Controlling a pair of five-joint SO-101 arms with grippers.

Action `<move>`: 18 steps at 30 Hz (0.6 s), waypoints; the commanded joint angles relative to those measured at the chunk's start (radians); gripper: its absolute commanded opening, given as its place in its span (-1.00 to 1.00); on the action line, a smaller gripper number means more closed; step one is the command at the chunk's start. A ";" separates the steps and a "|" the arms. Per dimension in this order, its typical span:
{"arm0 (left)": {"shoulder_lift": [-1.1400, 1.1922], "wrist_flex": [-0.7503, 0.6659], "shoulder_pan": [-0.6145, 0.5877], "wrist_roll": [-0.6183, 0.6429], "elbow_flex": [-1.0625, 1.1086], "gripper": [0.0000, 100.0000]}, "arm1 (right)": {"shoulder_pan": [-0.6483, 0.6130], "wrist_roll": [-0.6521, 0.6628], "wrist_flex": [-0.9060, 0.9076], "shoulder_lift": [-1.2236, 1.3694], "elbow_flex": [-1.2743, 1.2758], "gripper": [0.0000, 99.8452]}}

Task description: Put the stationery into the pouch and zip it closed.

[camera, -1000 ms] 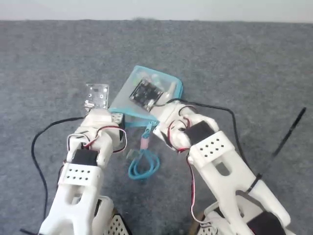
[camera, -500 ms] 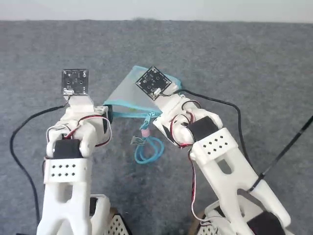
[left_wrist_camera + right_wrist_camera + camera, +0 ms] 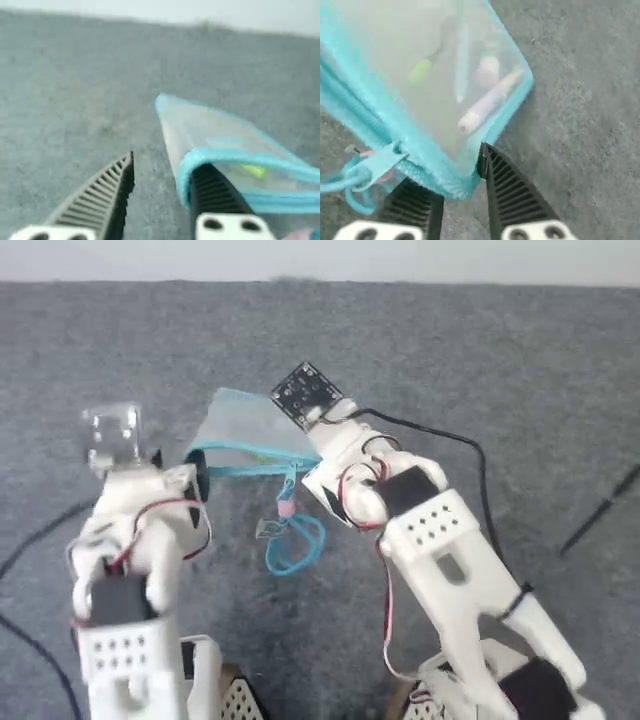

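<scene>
Pouch (image 3: 240, 430) on grey carpet (image 3: 500, 370), stationery (image 3: 487, 100) inside. Right end effector (image 3: 450, 167) pinching corner at 4 o'clock. Left end effector (image 3: 166, 164) spread at 8 o'clock corner. Risk: shallow pinch slipping, so pouch dragging along with zipper pull (image 3: 286, 508) instead of closing.

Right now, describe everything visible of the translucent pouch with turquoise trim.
The translucent plastic pouch has turquoise fabric edging and a turquoise zip band. Its zip pull carries a pink tab and a looped turquoise cord trailing on the grey carpet. Pens show through its wall, one green-tipped. It lies between the two arms. The right gripper pinches the corner by the pull with its fingers; the open left gripper has one finger at the other end.
</scene>
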 commanded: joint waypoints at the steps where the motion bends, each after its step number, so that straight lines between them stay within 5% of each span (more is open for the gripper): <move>1: -0.221 -0.011 -0.028 -0.023 0.025 -0.70 | 0.048 -0.018 0.021 0.090 -0.051 -0.99; 14: -0.098 -0.094 0.074 -0.063 0.090 -0.70 | 0.013 0.002 -0.005 -0.008 0.018 -0.98; 18: -0.031 -0.114 0.074 -0.063 0.085 -0.70 | -0.047 0.025 -0.064 -0.219 0.158 -0.78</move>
